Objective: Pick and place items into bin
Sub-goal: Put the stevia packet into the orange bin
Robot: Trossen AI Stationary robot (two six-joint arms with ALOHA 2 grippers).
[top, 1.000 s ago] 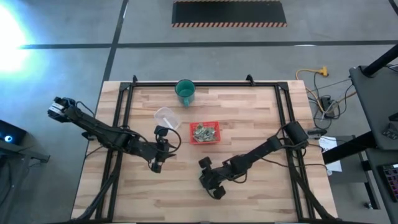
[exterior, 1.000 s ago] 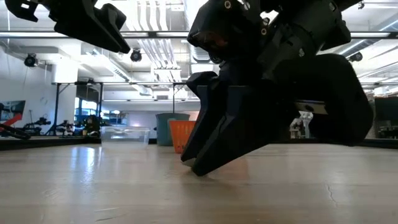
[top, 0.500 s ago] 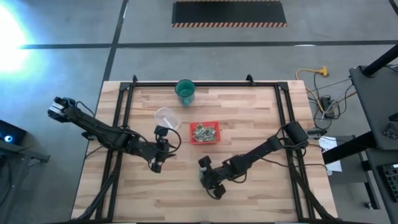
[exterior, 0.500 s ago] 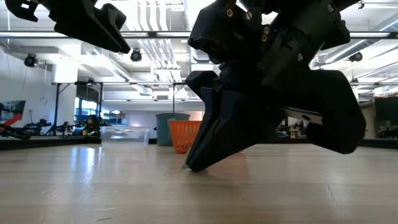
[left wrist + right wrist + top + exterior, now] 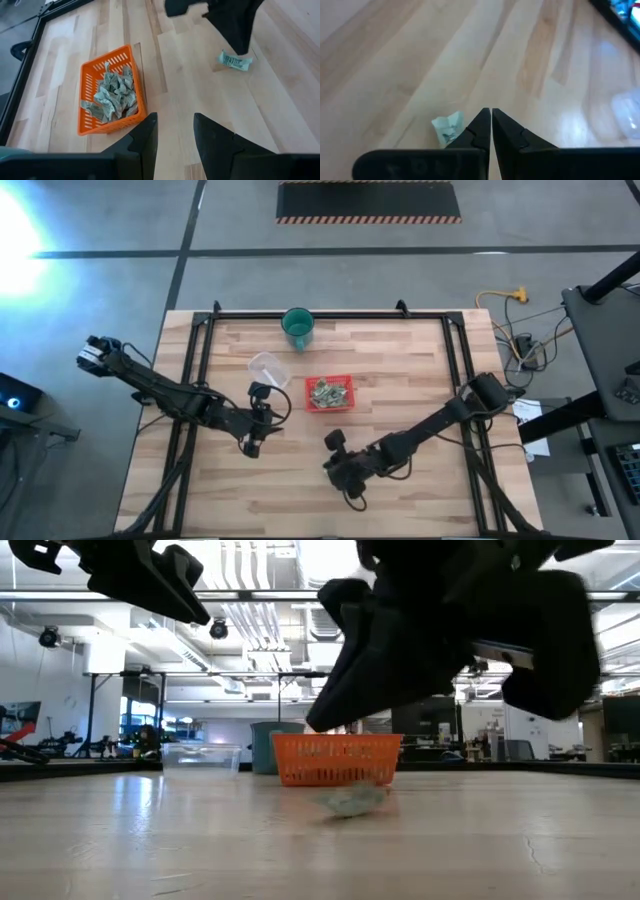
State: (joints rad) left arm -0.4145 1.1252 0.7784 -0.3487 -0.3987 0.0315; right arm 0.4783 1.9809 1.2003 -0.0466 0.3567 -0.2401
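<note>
Pale wood planks made up the table (image 5: 400, 360), framed by a dark rail, with a wide workshop visible beyond it in the low view. Near the table's middle sat the red bin (image 5: 329, 393), a shallow tray already holding a heap of crumpled pale-green pieces (image 5: 112, 95). A green cup (image 5: 297, 327) stood toward the far edge, and a clear rectangular container (image 5: 265, 367) lay between the cup and the left arm.

The right gripper (image 5: 350, 472) hung above the near half of the table, raised off the wood. Its two fingers (image 5: 482, 127) were pressed together with nothing between them. One loose item (image 5: 447, 127) lay flat on the table just beside and below those closed tips, not touching them; the low view showed it (image 5: 352, 801) resting on the wood in front of the bin, with the gripper lifted clear overhead.

The left gripper (image 5: 251, 446) waited off to the bin's left, its fingers (image 5: 210, 131) apart and empty, pointed toward the bin.
</note>
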